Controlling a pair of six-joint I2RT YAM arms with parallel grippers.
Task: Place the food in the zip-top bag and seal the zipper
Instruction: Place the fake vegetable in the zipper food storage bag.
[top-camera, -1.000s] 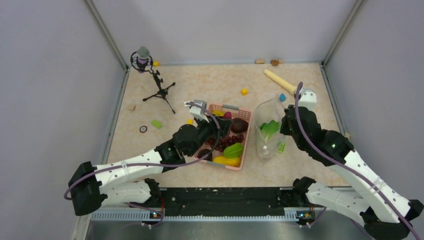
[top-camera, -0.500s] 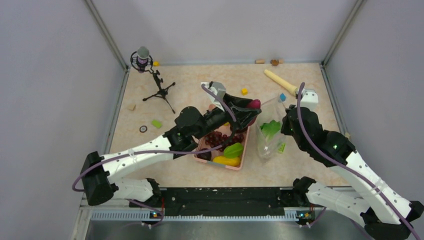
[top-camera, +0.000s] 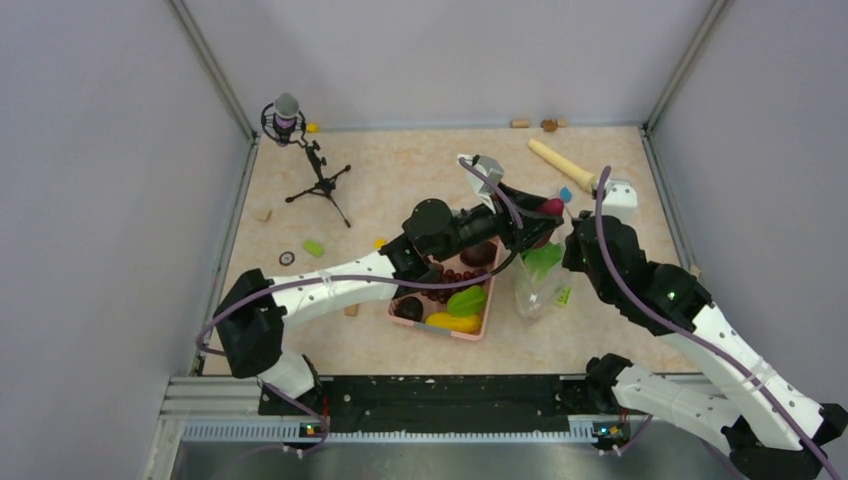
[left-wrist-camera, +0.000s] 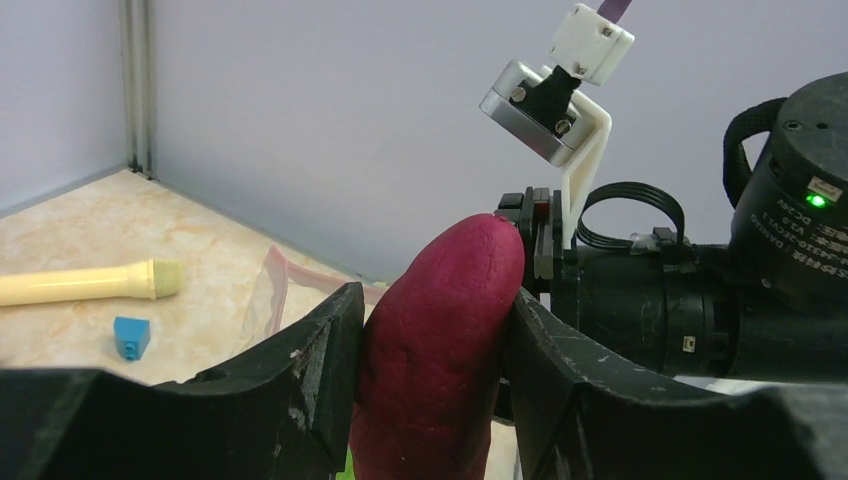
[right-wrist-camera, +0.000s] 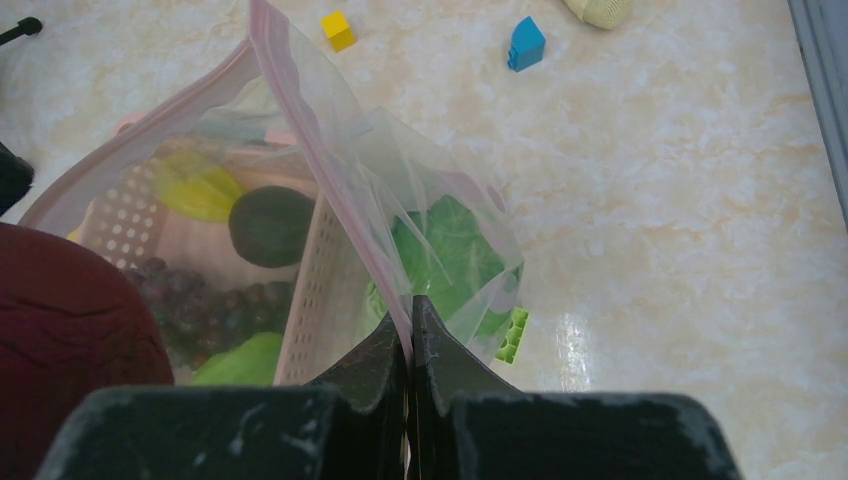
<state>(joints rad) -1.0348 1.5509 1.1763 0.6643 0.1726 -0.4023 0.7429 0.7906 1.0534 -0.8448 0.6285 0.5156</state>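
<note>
Where grey walls (top-camera: 450, 50) meet, marbled beige tabletop (top-camera: 420, 165)

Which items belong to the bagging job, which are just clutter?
Job: sweet potato in left gripper, zip-top bag pinched by right gripper, lettuce inside bag, green pod and yellow fruit in pink basket.
Clutter: microphone stand, rolling pin, blue block, yellow block.

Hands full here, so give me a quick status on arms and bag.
Left fingers shut on sweet potato, at the bag mouth. Right fingers pinch zip-top bag rim, holding it open. Lettuce inside. Nothing blocking.
</note>
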